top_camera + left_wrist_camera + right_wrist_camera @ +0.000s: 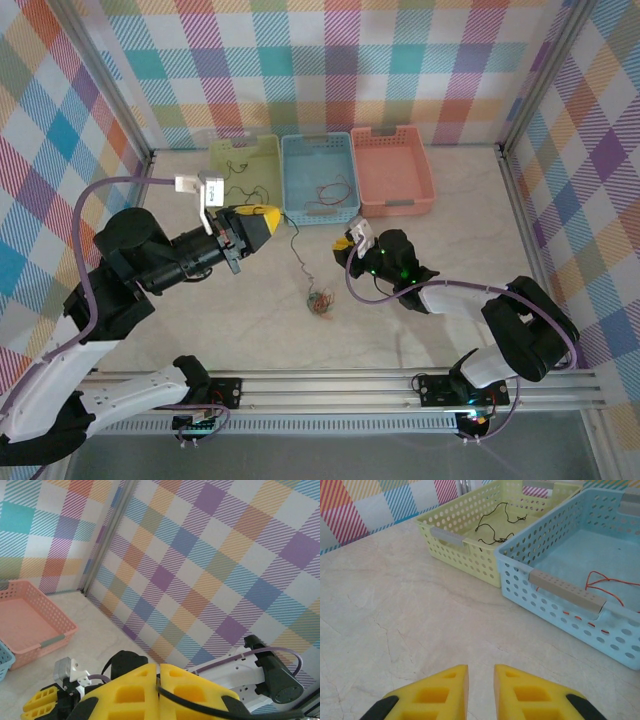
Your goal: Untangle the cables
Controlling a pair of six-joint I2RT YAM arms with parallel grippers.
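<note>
Because the left pincer (268,220) clenched a thin dark cable (297,255) trailing to the small multicoloured wire clump (320,299) on the pale surface (450,250), right pincer (480,680) parted and empty, pulling could have dragged the unpinned clump.

Enclosure walls (350,60) clad in multicoloured plaid panels on aluminium frame posts (105,80); table top (200,320) pale, marble-patterned, evenly lit, aluminium rail (350,381) along near edge.

You have bright, even light in all three views, with no glare and only faint, soft shadows on the pale worktop (470,250). Your overhead view bows slightly at its edges. In the wrist views the nearby yellow tool fingers (440,695) look a little soft.
</note>
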